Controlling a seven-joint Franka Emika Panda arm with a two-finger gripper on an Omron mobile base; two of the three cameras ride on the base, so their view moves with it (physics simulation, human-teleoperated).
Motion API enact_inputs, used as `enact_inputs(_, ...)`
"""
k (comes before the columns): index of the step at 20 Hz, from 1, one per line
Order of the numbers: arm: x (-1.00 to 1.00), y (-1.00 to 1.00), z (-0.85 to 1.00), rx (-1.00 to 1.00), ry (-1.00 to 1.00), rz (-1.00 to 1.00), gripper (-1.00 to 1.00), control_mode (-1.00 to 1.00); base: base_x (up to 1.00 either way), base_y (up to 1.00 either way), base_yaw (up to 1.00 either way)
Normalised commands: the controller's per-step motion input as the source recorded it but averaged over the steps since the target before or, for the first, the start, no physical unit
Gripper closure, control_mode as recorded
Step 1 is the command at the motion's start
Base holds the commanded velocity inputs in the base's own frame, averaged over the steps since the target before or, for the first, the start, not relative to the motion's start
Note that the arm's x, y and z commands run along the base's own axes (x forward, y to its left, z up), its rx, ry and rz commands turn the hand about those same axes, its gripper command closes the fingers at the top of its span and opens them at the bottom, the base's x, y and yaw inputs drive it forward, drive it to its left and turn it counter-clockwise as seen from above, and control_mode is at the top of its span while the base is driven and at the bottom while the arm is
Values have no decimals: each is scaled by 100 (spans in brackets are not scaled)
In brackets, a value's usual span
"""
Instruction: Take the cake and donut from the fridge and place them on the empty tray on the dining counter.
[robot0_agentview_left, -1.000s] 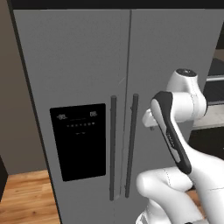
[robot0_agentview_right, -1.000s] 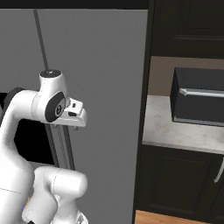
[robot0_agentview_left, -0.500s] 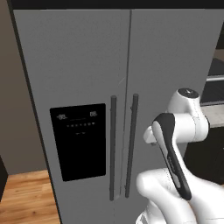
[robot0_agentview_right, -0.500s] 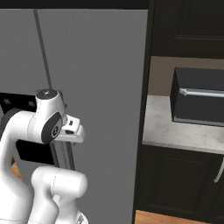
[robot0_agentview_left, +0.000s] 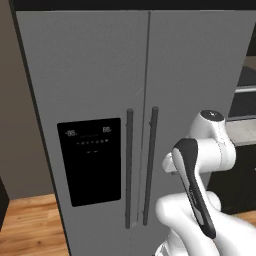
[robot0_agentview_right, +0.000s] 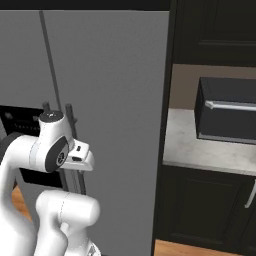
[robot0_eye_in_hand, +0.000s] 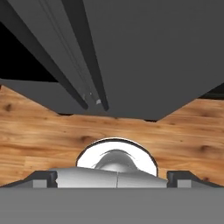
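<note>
The fridge (robot0_agentview_left: 145, 75) stands directly before the arm, both doors closed. Its two handles (robot0_agentview_left: 141, 170) run side by side at the middle seam, with the dispenser panel (robot0_agentview_left: 90, 160) on the left door. To the right of the fridge is a kitchen counter (robot0_agentview_right: 210, 150), and a microwave (robot0_agentview_right: 227, 115) stands on it.

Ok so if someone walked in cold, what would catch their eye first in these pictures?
The tall grey fridge, both doors shut, with its black dispenser panel on the left door. The two long vertical handles meet at its middle. To the fridge's right, a black microwave sits on a pale counter.
</note>
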Motion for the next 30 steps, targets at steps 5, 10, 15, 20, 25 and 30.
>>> enact_inputs(5,0,0,0,0,0,0,-100,100,-45,15,0)
enact_inputs(10,0,0,0,0,0,0,-100,100,-36,15,0)
enact_inputs(15,0,0,0,0,0,0,-100,100,-31,26,0)
enact_inputs(20,0,0,0,0,0,0,-100,100,-32,29,0)
enact_inputs(25,0,0,0,0,0,0,-100,100,-37,26,0)
enact_inputs(30,0,0,0,0,0,0,-100,100,-41,25,0)
